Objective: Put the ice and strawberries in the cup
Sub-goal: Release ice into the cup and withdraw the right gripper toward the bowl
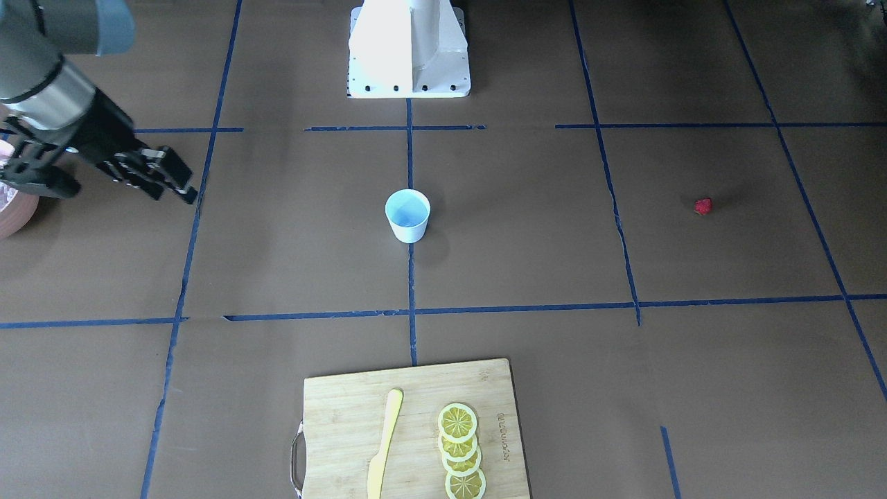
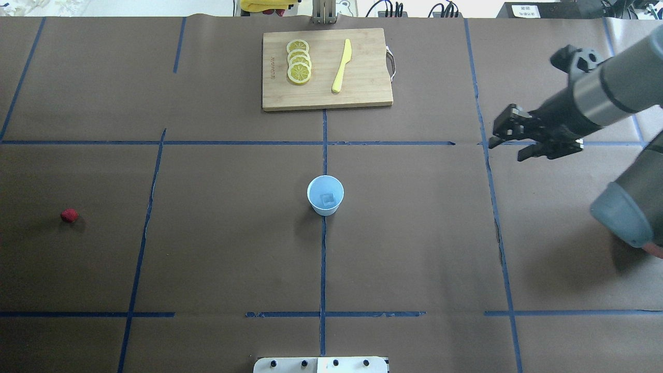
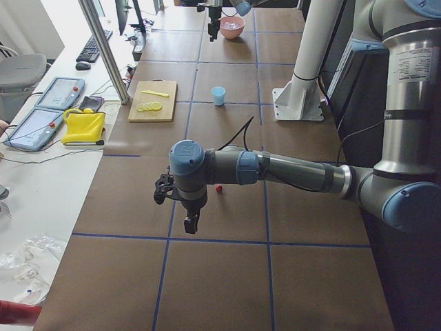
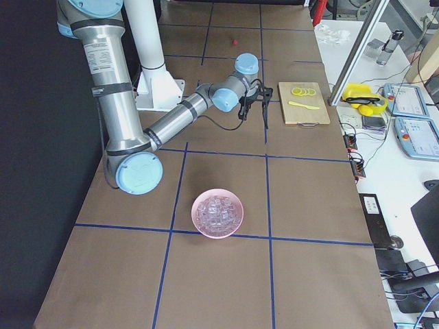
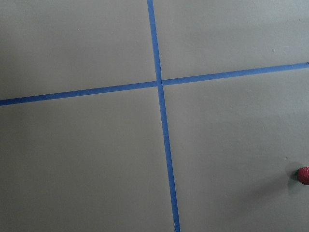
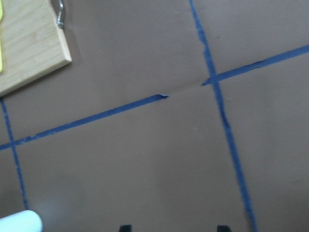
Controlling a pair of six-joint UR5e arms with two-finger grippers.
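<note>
The white cup (image 2: pixel 325 195) with a pale blue inside stands upright at the table's middle, and one clear ice cube (image 2: pixel 327 199) shows in it. More ice (image 4: pixel 217 212) fills the pink bowl (image 4: pixel 217 232) at the robot's right end. The red strawberry (image 2: pixel 69 215) lies alone on the robot's left side. My right gripper (image 2: pixel 505 150) hangs open and empty between bowl and cup, its fingertips (image 6: pixel 222 227) apart. My left gripper (image 3: pixel 189 222) hovers close beside the strawberry (image 3: pixel 218 187); I cannot tell whether it is open or shut.
A wooden cutting board (image 2: pixel 362 93) at the far middle edge carries several lemon slices (image 2: pixel 299 62) and a yellow knife (image 2: pixel 342 66). The robot's white base (image 1: pixel 409 52) stands behind the cup. Blue tape lines cross the brown table.
</note>
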